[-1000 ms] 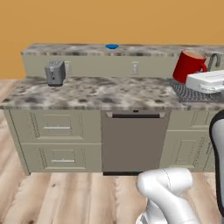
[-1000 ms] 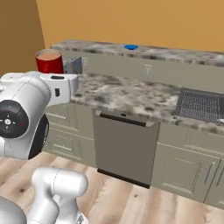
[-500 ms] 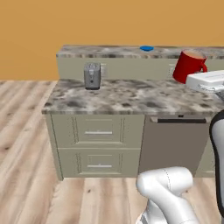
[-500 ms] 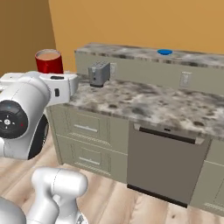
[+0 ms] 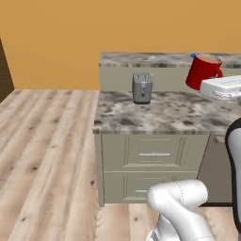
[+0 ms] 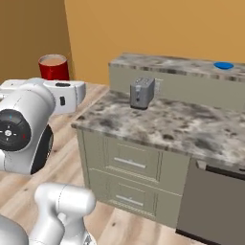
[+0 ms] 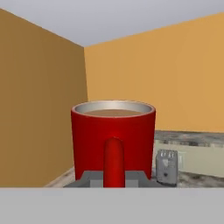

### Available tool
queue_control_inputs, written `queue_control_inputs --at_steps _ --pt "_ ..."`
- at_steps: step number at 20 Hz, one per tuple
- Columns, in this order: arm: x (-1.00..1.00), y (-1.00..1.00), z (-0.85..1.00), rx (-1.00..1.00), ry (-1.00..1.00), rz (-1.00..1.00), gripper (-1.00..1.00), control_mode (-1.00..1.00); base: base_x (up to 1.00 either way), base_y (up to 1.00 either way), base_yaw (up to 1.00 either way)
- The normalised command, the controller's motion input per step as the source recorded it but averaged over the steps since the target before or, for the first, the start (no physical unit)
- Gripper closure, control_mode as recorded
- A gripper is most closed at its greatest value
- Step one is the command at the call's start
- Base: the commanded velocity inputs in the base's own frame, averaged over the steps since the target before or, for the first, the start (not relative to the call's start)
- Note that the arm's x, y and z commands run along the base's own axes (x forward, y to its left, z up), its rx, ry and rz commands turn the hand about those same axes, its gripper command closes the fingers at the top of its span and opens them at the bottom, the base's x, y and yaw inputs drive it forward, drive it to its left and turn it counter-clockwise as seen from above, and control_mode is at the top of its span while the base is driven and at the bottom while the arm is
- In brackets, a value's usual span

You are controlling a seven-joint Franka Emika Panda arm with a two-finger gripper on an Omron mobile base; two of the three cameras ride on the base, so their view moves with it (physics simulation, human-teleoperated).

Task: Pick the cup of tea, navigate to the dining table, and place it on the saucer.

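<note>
— Where is the cup of tea [image 7: 113, 142] now?

— Upright and full, up in the air, clear of the marble tables. The jaws are clamped on its looped handle, which faces the hand camera.

— And the saucer [image 6: 223, 65]?

— It lies flat on the dining table [image 6: 162, 64], the raised ledge behind the lower table [image 6: 158, 122] with drawers. A silver toaster [image 6: 142, 93] stands on that lower table, just before the ledge.

— Cup and saucer near each other?

— No, well apart.
</note>
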Motion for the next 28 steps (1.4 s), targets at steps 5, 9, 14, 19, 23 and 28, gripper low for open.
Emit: queue_control_inputs --at_steps 5,9,14,19,23,28 --pt "0.00 0.00 0.00 0.00 0.00 0.00 1.00 1.00 0.64 1.00 -0.03" --pt "0.00 0.00 0.00 0.00 0.00 0.00 1.00 1.00 0.52 1.00 -0.07" --pt "0.00 0.00 0.00 0.00 0.00 0.00 1.00 1.00 0.52 1.00 -0.13" --pt "0.00 0.00 0.00 0.00 0.00 0.00 1.00 1.00 0.70 1.00 -0.24" --pt "0.00 0.00 0.00 0.00 0.00 0.00 1.00 1.00 0.76 1.00 -0.41" --pt "0.00 0.00 0.00 0.00 0.00 0.00 1.00 1.00 0.66 1.00 -0.44"
